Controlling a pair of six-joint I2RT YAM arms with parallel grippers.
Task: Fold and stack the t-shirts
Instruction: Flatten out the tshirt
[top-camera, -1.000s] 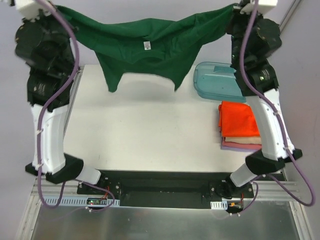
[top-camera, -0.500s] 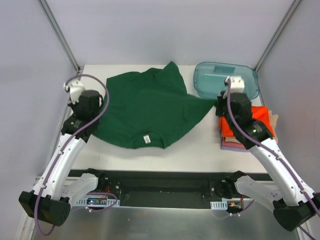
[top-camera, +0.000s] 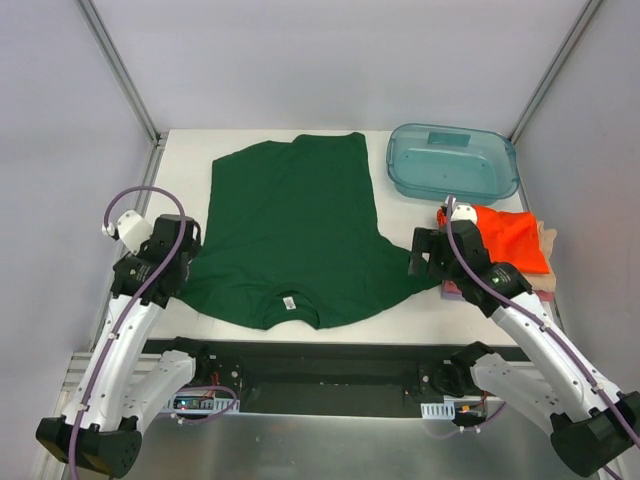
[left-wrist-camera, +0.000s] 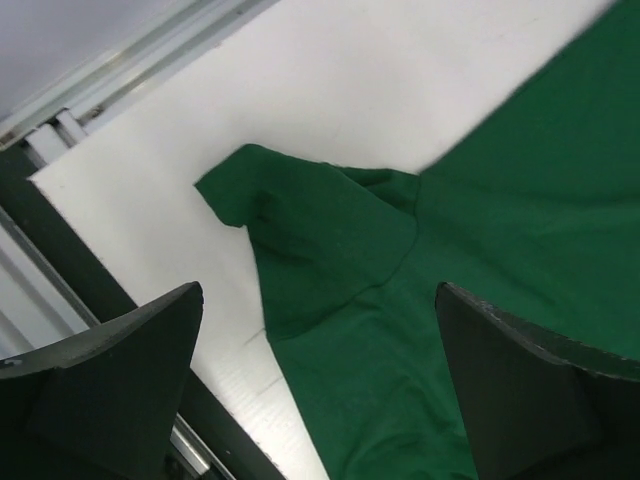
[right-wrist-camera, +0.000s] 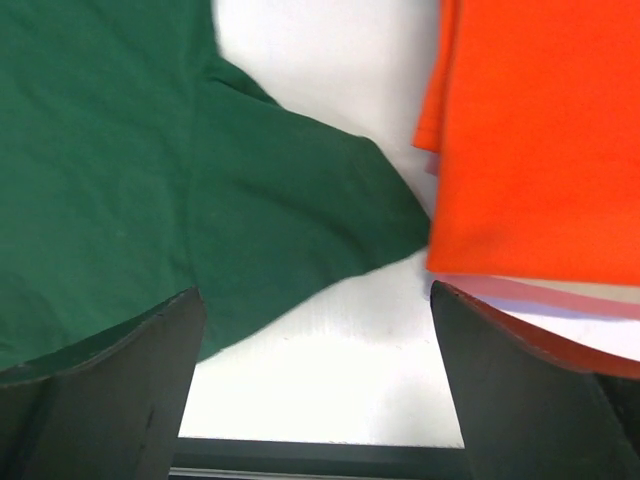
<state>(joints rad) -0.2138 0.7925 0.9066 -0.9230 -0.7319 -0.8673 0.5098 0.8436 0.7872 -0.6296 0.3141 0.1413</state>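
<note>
- Across the white tabletop (top-camera: 180, 165), the large dark green short-sleeved cloth t-shirt (top-camera: 290, 225) is spread flat. Its collar and label are turned toward the near edge and its hem toward the far one. This layout is judged to be meant for folding, of which nothing is yet done.
- Above the shirt's left sleeve, the left pincer (left-wrist-camera: 318, 295) is held with its jaws spread wide and nothing gripped. The sleeve, rumpled and partly doubled on itself, is seen directly under the gap, close to the table's near edge.
- Above the opposite sleeve, the right pincer (right-wrist-camera: 315, 295) is likewise held wide open and empty. The sleeve tip is seen below the gap and a little to its right.
- Neither pincer touches the cloth.
- One pincer is posted at each sleeve, which is read as readiness to take both sleeves and turn them inward together.
- At the right edge, the folded bright orange t-shirt (right-wrist-camera: 540, 130) is kept on top of paler pink and beige folded layers (right-wrist-camera: 560, 292), presumably as the stack to be added to. The green sleeve tip reaches this stack's edge; whether it slips underneath cannot be told.
- Beyond the stack, the translucent teal plastic tub (top-camera: 452, 160) is set near the far right corner, just beside the green hem.
</note>
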